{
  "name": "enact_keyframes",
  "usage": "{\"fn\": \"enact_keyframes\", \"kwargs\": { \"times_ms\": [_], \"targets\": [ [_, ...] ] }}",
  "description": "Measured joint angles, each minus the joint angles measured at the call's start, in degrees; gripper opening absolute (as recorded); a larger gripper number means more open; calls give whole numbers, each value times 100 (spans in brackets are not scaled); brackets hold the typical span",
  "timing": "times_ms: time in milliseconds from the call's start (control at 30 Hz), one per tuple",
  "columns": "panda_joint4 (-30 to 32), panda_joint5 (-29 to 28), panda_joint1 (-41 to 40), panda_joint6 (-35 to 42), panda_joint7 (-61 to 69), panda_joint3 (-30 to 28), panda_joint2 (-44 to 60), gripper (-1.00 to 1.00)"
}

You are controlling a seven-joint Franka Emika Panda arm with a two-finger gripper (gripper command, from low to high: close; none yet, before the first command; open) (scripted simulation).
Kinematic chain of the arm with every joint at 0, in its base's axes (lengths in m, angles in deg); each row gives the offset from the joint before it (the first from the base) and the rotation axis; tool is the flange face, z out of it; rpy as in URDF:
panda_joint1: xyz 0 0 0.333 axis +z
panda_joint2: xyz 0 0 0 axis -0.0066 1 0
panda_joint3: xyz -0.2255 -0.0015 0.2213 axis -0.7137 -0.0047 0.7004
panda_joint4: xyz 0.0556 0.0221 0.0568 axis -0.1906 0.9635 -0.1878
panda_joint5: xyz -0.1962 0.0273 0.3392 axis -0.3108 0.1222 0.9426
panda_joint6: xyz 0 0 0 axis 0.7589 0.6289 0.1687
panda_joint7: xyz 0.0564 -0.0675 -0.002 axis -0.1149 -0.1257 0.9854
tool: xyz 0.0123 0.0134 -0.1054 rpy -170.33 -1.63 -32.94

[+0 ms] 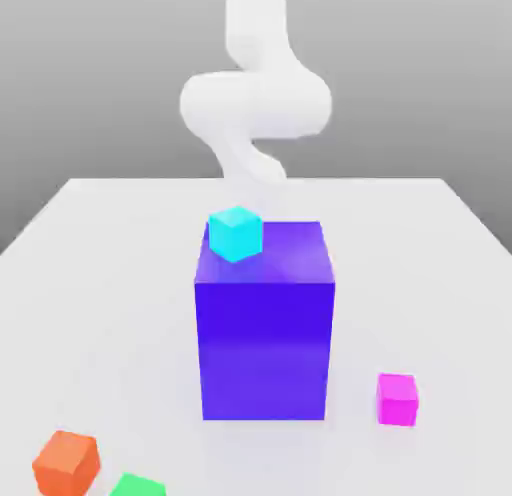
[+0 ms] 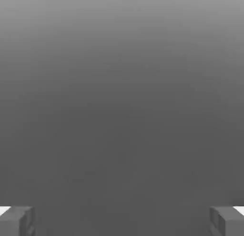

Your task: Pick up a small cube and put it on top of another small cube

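While my arm (image 1: 255, 94) rises white and curled behind the big blue-violet block (image 1: 265, 329), I see the gripper (image 2: 122, 221) through the hand camera with its two grey fingertips (image 2: 16, 221) spread wide apart, at opposite edges of the picture, and nothing between them but a plain grey backdrop. Its place in the exterior view I cannot tell, as the block stands in front of the arm's lower part.

The small magenta-pink cube (image 1: 397, 398) sits on the white table (image 1: 110, 274), well away from the arm, near the front and just beside the block's base on the exterior view's right. A cyan cube (image 1: 236, 233) rests on the block's top, at its corner toward the exterior view's left, closest to the arm. An orange cube (image 1: 67, 462) and a green cube (image 1: 137, 485) lie farthest from the arm, at the front on the exterior view's left.
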Motion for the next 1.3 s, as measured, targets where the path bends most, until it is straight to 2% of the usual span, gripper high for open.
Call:
{"fn": "enact_keyframes", "kwargs": {
  "times_ms": [400, 733, 933, 967, 1167, 1300],
  "targets": [
    [1063, 28, 1358, -1405, 2725, -44, 2529, 0],
    [1925, -55, 2094, -2562, 4868, 319, 4606, 0],
    [1797, -262, 2211, -3519, 4913, 206, 5853, 0],
    [1769, -273, 2236, -3639, 4905, 180, 6002, -100],
    [1754, -284, 2249, -3685, 4895, 166, 6075, -100],
    [1865, -212, 2186, -3234, 4952, 245, 5511, -100]
  ]
}}
